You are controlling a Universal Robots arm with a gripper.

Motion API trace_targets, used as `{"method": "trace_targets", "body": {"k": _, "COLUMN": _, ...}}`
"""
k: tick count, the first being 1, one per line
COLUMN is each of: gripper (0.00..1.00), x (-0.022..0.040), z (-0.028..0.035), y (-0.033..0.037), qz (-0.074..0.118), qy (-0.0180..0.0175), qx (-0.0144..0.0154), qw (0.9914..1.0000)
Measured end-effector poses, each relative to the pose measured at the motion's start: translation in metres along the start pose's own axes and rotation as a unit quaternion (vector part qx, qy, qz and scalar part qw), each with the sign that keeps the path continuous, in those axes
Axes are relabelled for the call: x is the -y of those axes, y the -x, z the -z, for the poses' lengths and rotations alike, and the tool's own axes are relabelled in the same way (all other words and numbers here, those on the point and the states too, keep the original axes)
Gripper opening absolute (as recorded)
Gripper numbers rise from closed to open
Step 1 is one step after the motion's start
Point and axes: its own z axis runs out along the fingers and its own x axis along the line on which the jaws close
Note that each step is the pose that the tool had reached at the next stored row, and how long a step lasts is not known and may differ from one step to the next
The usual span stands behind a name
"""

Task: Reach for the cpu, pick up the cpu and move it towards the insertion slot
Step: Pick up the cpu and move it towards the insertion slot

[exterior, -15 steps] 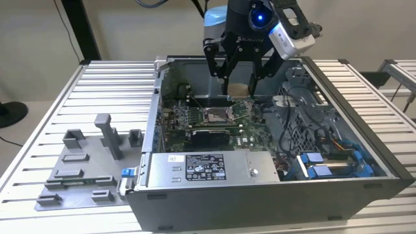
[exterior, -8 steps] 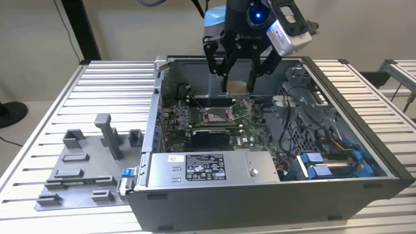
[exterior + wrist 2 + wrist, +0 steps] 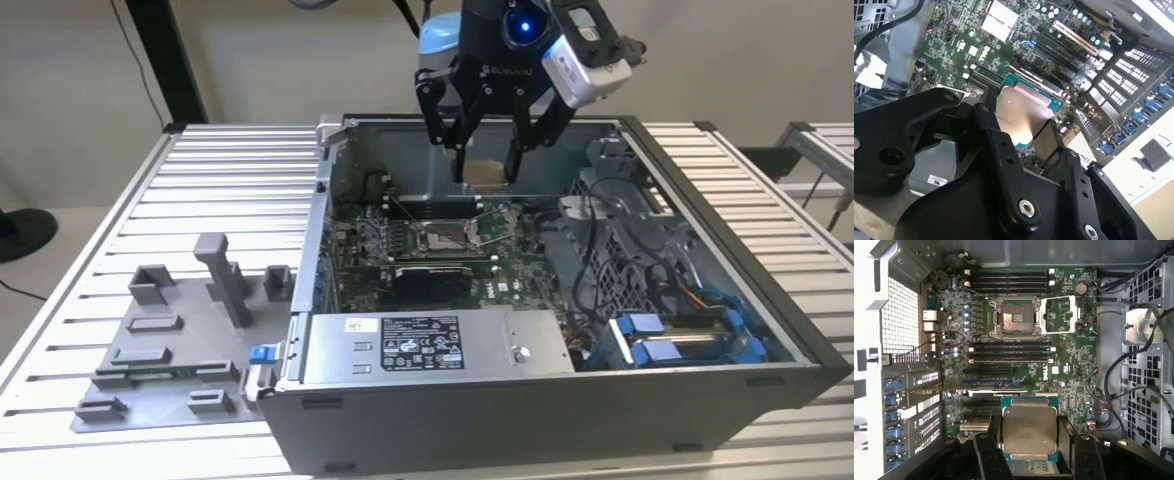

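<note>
Carrying the cpu (image 3: 1029, 432) clamped flat between its black fingers (image 3: 988, 455), the gripper (image 3: 489, 170) hangs above the motherboard (image 3: 1069, 365), short of the insertion slot (image 3: 1015, 316), so keeping the chip level and squared to that socket frame seems key.

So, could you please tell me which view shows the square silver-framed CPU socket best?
The first wrist view: the square silver-framed CPU socket lies open, seen from straight above. The exterior view shows it small and slanted.

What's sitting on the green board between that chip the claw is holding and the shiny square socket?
In the first wrist view, long dark slots lie across the green board between the cpu, held in the gripper, and the insertion slot.
</note>
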Motion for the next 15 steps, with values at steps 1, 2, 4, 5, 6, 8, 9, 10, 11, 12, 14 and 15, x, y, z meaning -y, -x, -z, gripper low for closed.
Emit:
{"method": "trace_targets", "body": {"k": 1, "gripper": 0.00, "x": -0.0013, "z": -0.0001, "y": 0.0000, "qz": 0.000, "qy": 0.0000, "qx": 0.0000, "qw": 1.00000}}
{"method": "trace_targets", "body": {"k": 2, "gripper": 0.00, "x": -0.0028, "z": -0.0003, "y": -0.0001, "qz": 0.000, "qy": 0.0000, "qx": 0.0000, "qw": 1.00000}}
{"method": "trace_targets", "body": {"k": 4, "gripper": 0.00, "x": -0.0059, "z": -0.0005, "y": -0.0002, "qz": 0.000, "qy": 0.0000, "qx": 0.0000, "qw": 1.00000}}
{"method": "trace_targets", "body": {"k": 5, "gripper": 0.00, "x": -0.0073, "z": -0.0006, "y": -0.0002, "qz": 0.000, "qy": 0.0000, "qx": 0.0000, "qw": 1.00000}}
{"method": "trace_targets", "body": {"k": 6, "gripper": 0.00, "x": -0.0088, "z": -0.0008, "y": -0.0003, "qz": 0.000, "qy": 0.0000, "qx": 0.0000, "qw": 1.00000}}
{"method": "trace_targets", "body": {"k": 8, "gripper": 0.00, "x": -0.0118, "z": -0.0010, "y": -0.0004, "qz": 0.000, "qy": 0.0000, "qx": 0.0000, "qw": 1.00000}}
{"method": "trace_targets", "body": {"k": 9, "gripper": 0.00, "x": -0.0132, "z": -0.0011, "y": -0.0004, "qz": 0.000, "qy": 0.0000, "qx": 0.0000, "qw": 1.00000}}
{"method": "trace_targets", "body": {"k": 10, "gripper": 0.00, "x": -0.0145, "z": -0.0013, "y": -0.0005, "qz": 0.000, "qy": 0.0000, "qx": 0.0000, "qw": 1.00000}}
{"method": "trace_targets", "body": {"k": 11, "gripper": 0.00, "x": -0.0158, "z": -0.0014, "y": -0.0005, "qz": 0.000, "qy": 0.0000, "qx": 0.0000, "qw": 1.00000}}
{"method": "trace_targets", "body": {"k": 12, "gripper": 0.00, "x": -0.0171, "z": -0.0015, "y": -0.0006, "qz": 0.000, "qy": 0.0000, "qx": 0.0000, "qw": 1.00000}}
{"method": "trace_targets", "body": {"k": 14, "gripper": 0.00, "x": -0.0197, "z": -0.0016, "y": -0.0006, "qz": 0.000, "qy": 0.0000, "qx": 0.0000, "qw": 1.00000}}
{"method": "trace_targets", "body": {"k": 15, "gripper": 0.00, "x": -0.0211, "z": -0.0017, "y": -0.0007, "qz": 0.000, "qy": 0.0000, "qx": 0.0000, "qw": 1.00000}}
